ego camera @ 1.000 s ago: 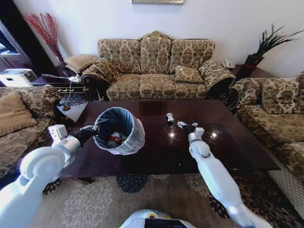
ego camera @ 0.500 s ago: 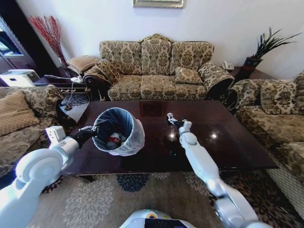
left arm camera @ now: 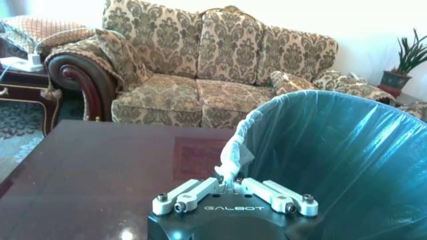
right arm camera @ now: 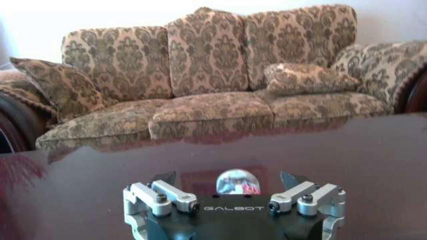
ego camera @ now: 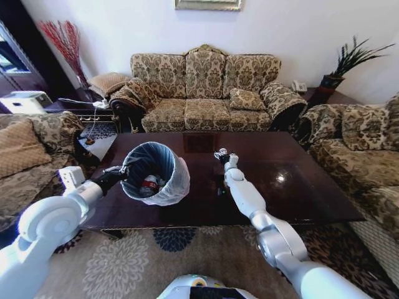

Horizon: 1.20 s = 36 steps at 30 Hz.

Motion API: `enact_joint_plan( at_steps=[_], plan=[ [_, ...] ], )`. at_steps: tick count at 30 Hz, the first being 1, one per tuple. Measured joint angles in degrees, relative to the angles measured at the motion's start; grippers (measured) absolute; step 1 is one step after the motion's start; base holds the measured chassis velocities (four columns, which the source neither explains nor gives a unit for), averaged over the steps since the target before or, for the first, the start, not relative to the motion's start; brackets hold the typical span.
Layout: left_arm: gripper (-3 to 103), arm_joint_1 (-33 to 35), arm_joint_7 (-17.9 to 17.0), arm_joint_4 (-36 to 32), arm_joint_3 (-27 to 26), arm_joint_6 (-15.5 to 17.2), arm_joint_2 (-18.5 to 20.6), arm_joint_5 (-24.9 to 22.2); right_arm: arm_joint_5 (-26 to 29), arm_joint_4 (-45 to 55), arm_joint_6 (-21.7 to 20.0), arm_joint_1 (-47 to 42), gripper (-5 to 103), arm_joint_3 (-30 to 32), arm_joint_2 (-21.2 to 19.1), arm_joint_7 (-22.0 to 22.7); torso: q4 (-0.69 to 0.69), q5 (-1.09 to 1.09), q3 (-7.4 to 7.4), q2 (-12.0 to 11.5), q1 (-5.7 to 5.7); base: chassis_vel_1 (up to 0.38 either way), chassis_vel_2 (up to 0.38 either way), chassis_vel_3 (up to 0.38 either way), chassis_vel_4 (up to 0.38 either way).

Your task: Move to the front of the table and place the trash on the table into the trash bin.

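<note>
With a bottle already in the trash bin (ego camera: 154, 172), whose liner the left gripper (left arm camera: 233, 187) pinches, the right gripper (right arm camera: 233, 187) has wide-open fingers flanking a small can (right arm camera: 237, 181) on the coffee table.

Glossy white, rounded arm segments; black wrist plates marked GALBOT; pale grey finger links with dark screws.

White wall (ego camera: 280, 31), patterned sofa (ego camera: 206, 87), floral rug (ego camera: 143, 261)
</note>
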Motion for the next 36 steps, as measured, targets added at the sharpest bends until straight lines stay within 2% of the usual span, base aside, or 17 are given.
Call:
enact_joint_plan(
  at_steps=[7,9,10,13,14,16,17,20,22,23,25,29,30,32,34,36],
  plan=[
    [0,-0.13,0.02,0.02,0.46,-0.01,-0.13,0.0,0.42,-4.11,1.47,1.44,103,0.12,0.68,-1.54,0.03,0.0,0.0,0.0,0.0,0.0,0.0,0.0,0.0],
    [0,-0.05,0.03,0.0,0.5,-0.02,-0.17,0.0,-0.37,-5.62,2.08,1.96,96,0.24,0.95,-1.85,0.02,0.0,0.0,0.0,0.0,0.0,0.0,0.0,0.0],
    [0,-0.05,0.03,0.0,0.5,-0.02,-0.17,0.0,-0.37,-5.62,2.08,1.96,96,0.24,0.95,-1.85,0.02,0.0,0.0,0.0,0.0,0.0,0.0,0.0,0.0],
    [0,0.03,0.04,-0.01,0.75,-0.03,-0.33,0.09,-0.17,-7.85,2.16,3.11,85,0.56,1.1,-2.03,0.02,0.0,0.0,0.0,0.0,0.0,0.0,0.0,0.0],
    [0,0.03,0.04,-0.01,0.75,-0.03,-0.33,0.09,-0.17,-7.85,2.16,3.11,85,0.56,1.1,-2.03,0.02,0.0,0.0,0.0,0.0,0.0,0.0,0.0,0.0],
    [0,0.33,0.04,-0.25,0.76,-0.08,-0.37,0.11,0.21,-8.68,1.99,3.74,76,0.83,1.13,-2.23,0.02,-0.01,0.0,0.0,0.0,0.0,0.0,0.0,0.0],
    [0,0.33,0.04,-0.25,0.76,-0.08,-0.37,0.11,0.21,-8.68,1.99,3.74,76,0.83,1.13,-2.23,0.02,-0.01,0.0,0.0,0.0,0.0,0.0,0.0,0.0],
    [0,0.81,0.04,-0.82,-0.23,-0.13,-0.04,-0.45,0.2,-9.07,0.79,4.17,59,0.99,1.13,-2.1,0.03,0.01,0.0,0.0,0.0,0.0,0.0,0.0,0.0],
    [0,0.81,0.04,-0.91,-0.36,-0.15,0.12,-0.65,0.2,-9.06,0.28,4.17,59,0.98,1.07,-1.97,0.03,0.01,-0.01,0.0,-0.01,0.0,0.0,0.0,0.0],
    [0,0.81,0.04,-1.03,-0.41,-0.15,0.22,-0.92,0.37,-9.04,-0.23,4.14,48,0.99,0.95,-1.84,0.02,0.0,-0.01,0.0,0.0,0.0,0.0,0.0,0.0],
    [0,0.81,0.03,-1.06,-0.41,-0.18,0.22,-0.99,0.52,-9.03,-0.46,4.06,48,1.0,0.9,-1.82,0.02,-0.01,-0.01,0.0,0.0,0.0,0.0,0.0,0.0],
    [0,1.23,0.03,-1.5,-0.39,-0.62,-0.29,-1.05,0.96,-8.84,-0.78,3.38,27,1.06,0.56,-1.88,0.03,-0.01,-0.02,0.01,-0.02,0.0,0.0,0.0,0.0],
    [0,1.23,0.03,-1.5,-0.39,-0.62,-0.29,-1.05,0.96,-8.84,-0.78,3.38,27,1.06,0.56,-1.88,0.03,-0.01,-0.02,0.01,-0.02,0.0,0.0,0.0,0.0],
    [0,1.54,0.02,-1.57,-0.41,-0.65,-0.39,-1.06,1.37,-8.13,-0.78,2.78,16,0.97,0.08,-1.92,0.03,-0.02,-0.03,0.02,-0.03,0.0,0.0,0.0,0.0],
    [0,1.58,0.02,-1.58,-0.42,-0.65,-0.39,-1.06,1.46,-7.94,-0.78,2.65,16,0.95,-0.02,-1.88,0.03,-0.02,-0.03,0.02,-0.03,0.0,0.0,0.0,0.0],
    [0,1.7,0.01,-1.61,-0.61,-0.68,-0.39,-1.1,1.8,-7.0,-0.85,1.94,6,0.93,-0.38,-1.8,-0.02,-0.03,-0.02,0.02,-0.02,0.0,0.0,0.0,0.0]
  ],
)
